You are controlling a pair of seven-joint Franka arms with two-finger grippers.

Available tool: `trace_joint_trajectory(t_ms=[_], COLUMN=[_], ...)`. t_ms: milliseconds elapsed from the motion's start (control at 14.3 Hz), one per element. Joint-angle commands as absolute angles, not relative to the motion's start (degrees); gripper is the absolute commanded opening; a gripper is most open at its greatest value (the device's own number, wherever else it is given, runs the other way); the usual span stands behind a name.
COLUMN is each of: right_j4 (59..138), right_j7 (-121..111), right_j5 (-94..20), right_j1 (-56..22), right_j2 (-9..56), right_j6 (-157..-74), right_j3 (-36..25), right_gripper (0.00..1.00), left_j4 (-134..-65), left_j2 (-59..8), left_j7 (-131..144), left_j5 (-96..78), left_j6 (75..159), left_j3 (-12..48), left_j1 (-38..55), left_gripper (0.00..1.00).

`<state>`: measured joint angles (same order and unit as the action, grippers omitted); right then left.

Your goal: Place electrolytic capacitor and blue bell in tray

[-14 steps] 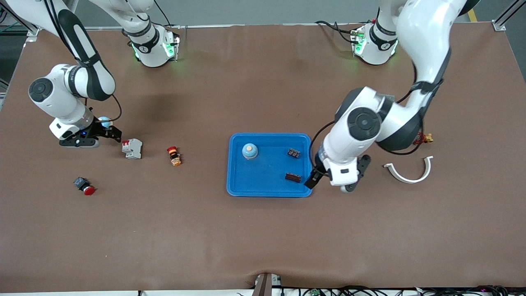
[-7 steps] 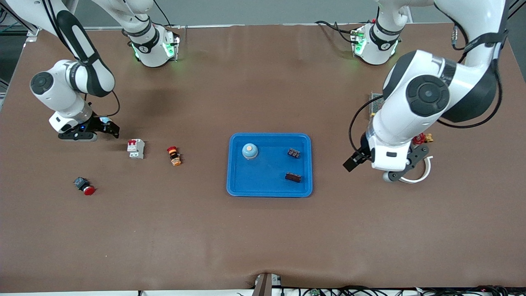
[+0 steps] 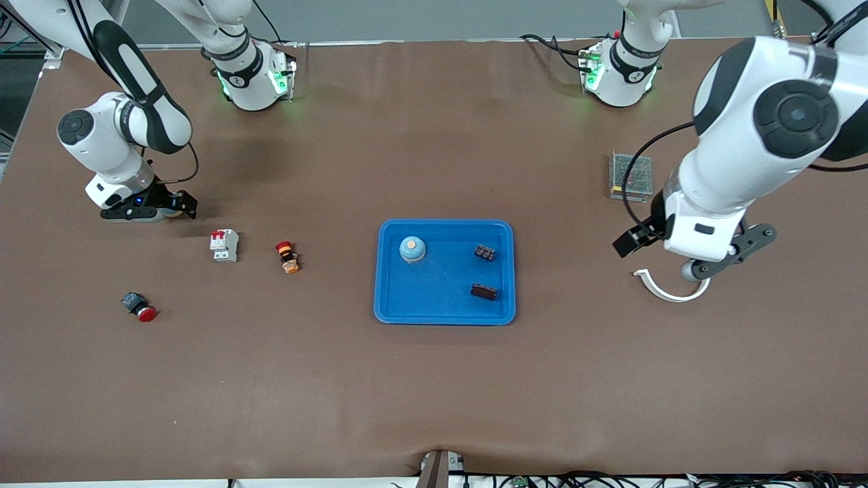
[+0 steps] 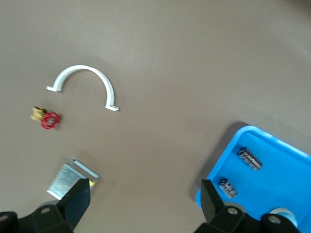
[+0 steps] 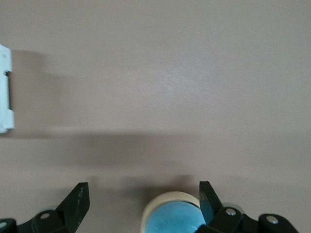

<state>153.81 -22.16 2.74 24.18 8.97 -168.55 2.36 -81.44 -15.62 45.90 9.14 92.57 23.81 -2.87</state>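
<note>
The blue tray (image 3: 444, 308) sits mid-bench, holding a blue bell (image 3: 412, 249) and two dark capacitors (image 3: 484, 253) (image 3: 483, 292). The left tool (image 3: 678, 261) hangs released and empty over the white curved clamp (image 3: 668, 290), well clear of the tray. The right tool (image 3: 166, 209) is low at the right arm's end of the bench, fingers spread around a second blue bell (image 5: 171, 218), not clenched on it.

one blue tray (image 3: 444, 308) holding one blue bell (image 3: 412, 249) and two dark capacitors (image 3: 484, 253), plus two red pushbuttons (image 3: 287, 257), one breaker (image 3: 224, 245), one white clamp (image 3: 661, 289).
</note>
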Motion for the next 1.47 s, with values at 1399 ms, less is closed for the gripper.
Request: trace_joint_trajectory(t_ms=[1399], right_j4=[153.81], right_j7=[-30.59], right_j5=[2.55], right_j1=[31.82], right_j2=[11.95], right_j6=[-169.54], right_j3=[3.87], right_gripper=[1.0], left_j4=[-89.12], left_j2=[-1.85], left_j7=[10.81], left_j5=[2.46], left_j6=[85.61], left_j3=[10.9], left_j1=[-2.37], left_gripper=[1.0])
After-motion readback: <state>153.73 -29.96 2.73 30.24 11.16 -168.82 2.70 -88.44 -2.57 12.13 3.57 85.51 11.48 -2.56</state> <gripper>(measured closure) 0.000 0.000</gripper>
